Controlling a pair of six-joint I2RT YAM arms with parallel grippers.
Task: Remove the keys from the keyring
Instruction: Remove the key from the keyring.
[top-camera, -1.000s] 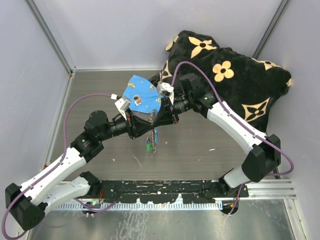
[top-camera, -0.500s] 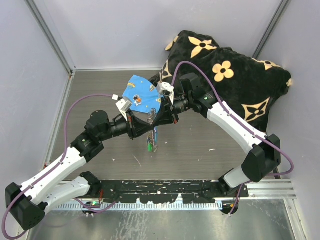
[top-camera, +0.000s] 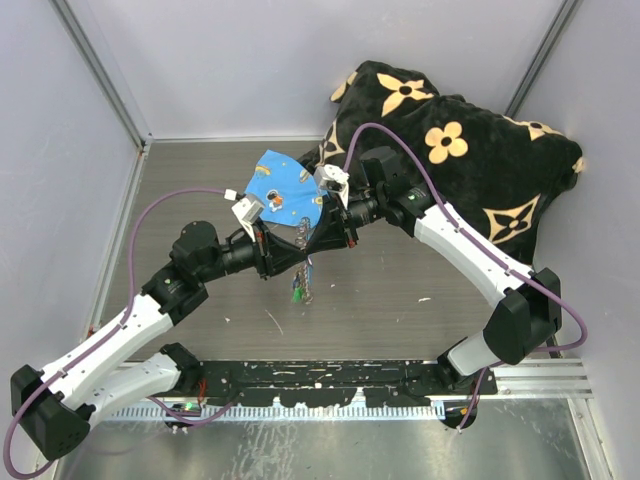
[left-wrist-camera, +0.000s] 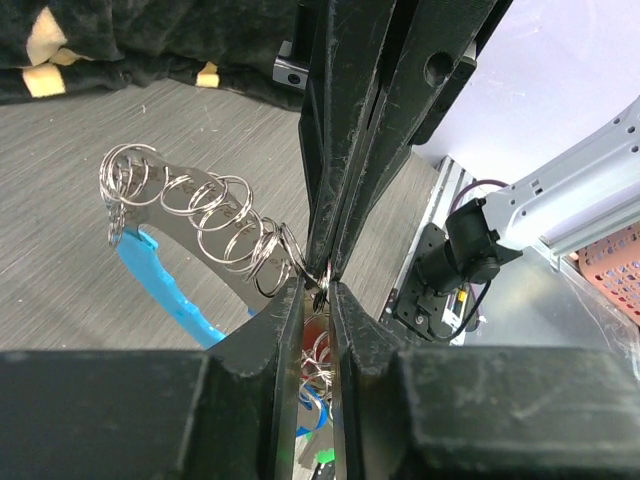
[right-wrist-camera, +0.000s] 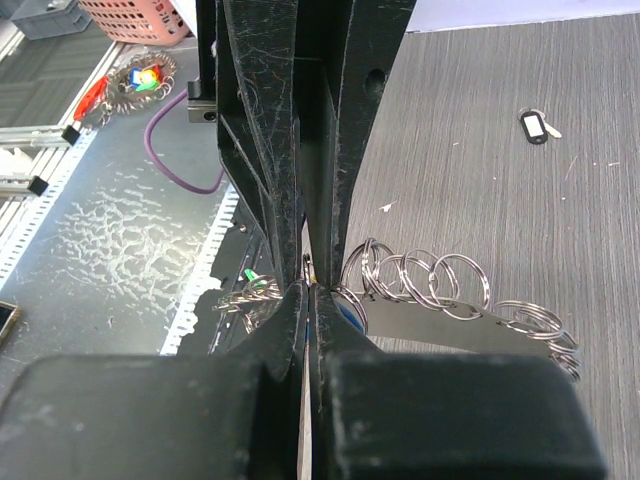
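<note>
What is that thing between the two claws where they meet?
The keyring, a metal strip strung with wire rings, sits right where the left claw and right claw meet tip to tip. Both wrist views show it.

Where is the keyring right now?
Top view, centre: the keyring hangs between the tips of the left gripper and right gripper, just below the blue cloth in the picture, keys dangling beneath.

"What did the arms look like?"
"The left arm and right arm had white shells and black joints, with a purple cable along each."
"The ends?"
"Scratched black fingers, and small white wrist cameras."
</note>
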